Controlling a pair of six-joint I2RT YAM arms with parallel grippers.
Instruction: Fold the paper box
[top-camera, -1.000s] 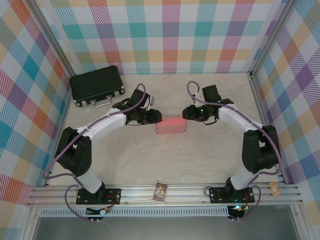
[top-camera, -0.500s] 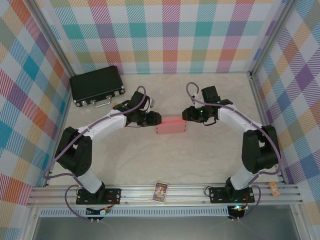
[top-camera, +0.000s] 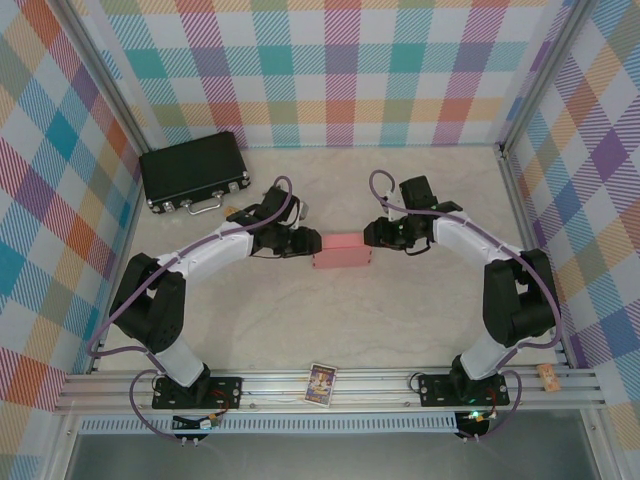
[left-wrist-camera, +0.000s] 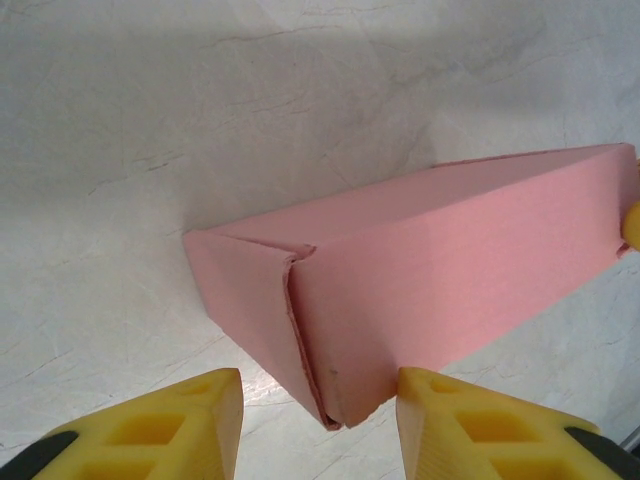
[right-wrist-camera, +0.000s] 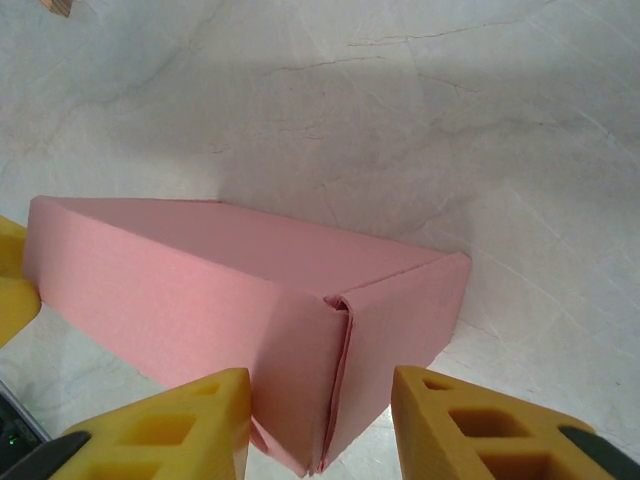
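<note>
The left gripper (top-camera: 312, 241) is about half open. In its wrist view the left gripper (left-wrist-camera: 318, 378) has two yellow fingers (left-wrist-camera: 190, 420), and one end corner of the paper box (left-wrist-camera: 440, 290) pokes in between them. There is a gap by the finger at 9 o'clock, so it is not squeezing the box.

The right gripper (top-camera: 368, 235) is about half open too. Its wrist view shows the right gripper (right-wrist-camera: 320, 375) with two yellow fingers (right-wrist-camera: 470, 430) sitting on both sides of the other end corner of the paper box (right-wrist-camera: 190, 290). I cannot tell if they press on it.

There is one paper box (top-camera: 341, 252). It is pink, folded up and closed, and it lies flat near the middle of the table (top-camera: 330, 320). The left gripper is at its 9 o'clock end. The right gripper is at its 3 o'clock end.

Further out there is one black case (top-camera: 193, 170) at 10 o'clock from the box, near the back left corner. One small picture card (top-camera: 321, 382) lies on the front rail at 6 o'clock. One little brown thing (top-camera: 548, 376) sits on the rail at about 4 o'clock.
</note>
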